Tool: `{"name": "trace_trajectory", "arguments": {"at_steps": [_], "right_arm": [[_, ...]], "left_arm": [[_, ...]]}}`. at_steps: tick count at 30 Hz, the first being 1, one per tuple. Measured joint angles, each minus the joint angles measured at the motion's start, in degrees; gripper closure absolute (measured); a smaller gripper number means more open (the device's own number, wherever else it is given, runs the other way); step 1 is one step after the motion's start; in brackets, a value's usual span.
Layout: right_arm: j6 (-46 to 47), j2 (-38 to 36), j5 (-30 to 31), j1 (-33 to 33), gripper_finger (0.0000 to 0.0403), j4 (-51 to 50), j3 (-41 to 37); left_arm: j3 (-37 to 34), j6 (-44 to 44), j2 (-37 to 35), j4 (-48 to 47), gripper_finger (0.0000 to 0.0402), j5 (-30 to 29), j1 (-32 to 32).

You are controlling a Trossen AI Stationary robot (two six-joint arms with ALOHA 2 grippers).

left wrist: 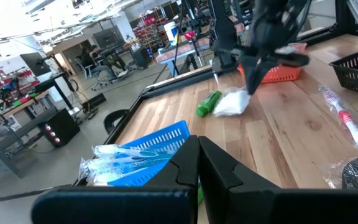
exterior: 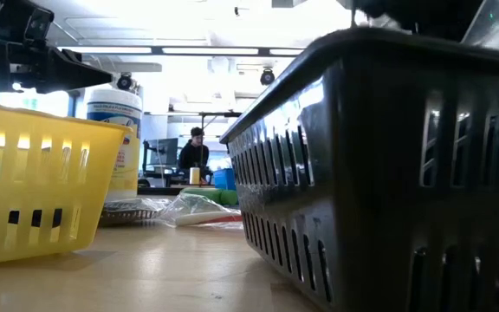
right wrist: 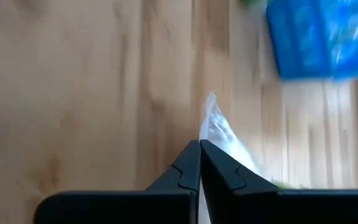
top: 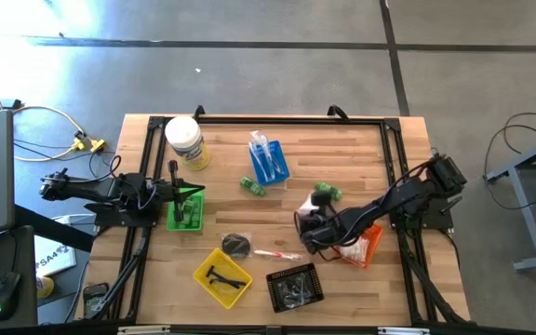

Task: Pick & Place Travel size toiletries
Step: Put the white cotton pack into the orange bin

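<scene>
My right gripper (top: pixel 314 208) stands mid-table, shut on a white sachet (left wrist: pixel 232 102), one of the travel size toiletries. A small green bottle (left wrist: pixel 208 104) lies right beside the sachet on the wood. One more green bottle lies left of it. A wrapped toothbrush (top: pixel 277 253) and a dark item in a clear wrapper (top: pixel 237 244) rest near the front. My left gripper (left wrist: pixel 199 149) is shut on nothing, level above the green tray (top: pixel 185 212) at the table's left. My right gripper pinches an edge of the white sachet (right wrist: pixel 215 132) between the tips of its two shut fingers (right wrist: pixel 188 163). The fingers slant down from the table's right side. The sachet sticks out beyond the fingertips and hangs below them; whether its lower end touches the wood I cannot tell.
A blue tray (top: pixel 268 160) with wrapped toothbrushes stands at the back, a white tub (top: pixel 186 141) at the back left. An orange tray (top: pixel 366 244) sits under the right arm. A yellow tray (top: pixel 221 276) and a black tray (top: pixel 294 286) stand at the front.
</scene>
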Motion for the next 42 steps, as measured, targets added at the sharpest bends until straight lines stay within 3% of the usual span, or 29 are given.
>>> {"name": "trace_trajectory", "arguments": {"at_steps": [5,12,19,26,36,42], "right_arm": [[-5.3,0.0,1.5,1.0,0.0401,-1.6,7.2],[-5.4,-0.2,6.4,1.1,0.0401,-16.1,16.2],[4.3,-7.4,8.1,2.3,0.0401,-28.9,19.3],[19.0,-18.3,11.1,8.9,0.0401,-36.8,19.4],[46.8,-21.4,1.3,19.1,0.0401,-59.1,19.4],[54.9,-21.4,-5.6,24.6,0.0401,-61.5,19.4]], "left_arm": [[0.0,0.0,0.0,0.0,0.0402,0.0,0.0],[0.0,-0.2,0.0,0.0,0.0402,0.0,0.0],[0.0,-0.3,0.0,0.0,0.0402,0.0,0.0],[0.0,-0.6,0.0,0.0,0.0402,0.1,0.0],[0.0,-0.5,0.0,0.0,0.0402,0.0,0.0],[0.0,-0.5,0.0,0.0,0.0402,0.0,0.0]]}}
